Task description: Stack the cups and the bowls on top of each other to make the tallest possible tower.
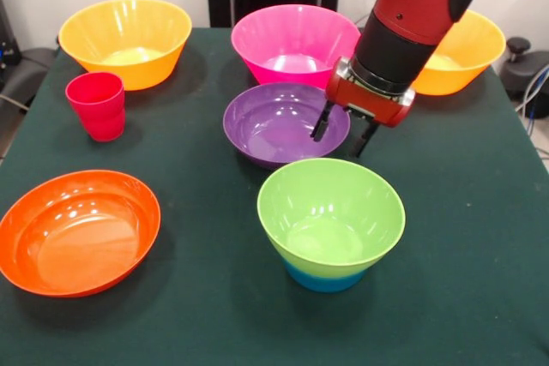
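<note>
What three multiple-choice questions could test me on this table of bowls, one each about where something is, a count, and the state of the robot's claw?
1. Where is the red cup?
A. Inside the purple bowl
B. On the cloth, in front of a yellow-orange bowl
C. On top of the lime green bowl

2. How many yellow-orange bowls are there?
A. One
B. Two
C. Four

3. How is the gripper?
A. Open, empty, at the purple bowl's rim
B. Shut on the red cup
C. Lifting the pink bowl

Answers:
1 B: the cup stands alone by the yellow-orange bowl.
2 B: a second yellow-orange bowl sits behind the arm.
3 A: the fingers stand apart, holding nothing, one over the purple bowl and one outside it.
</note>
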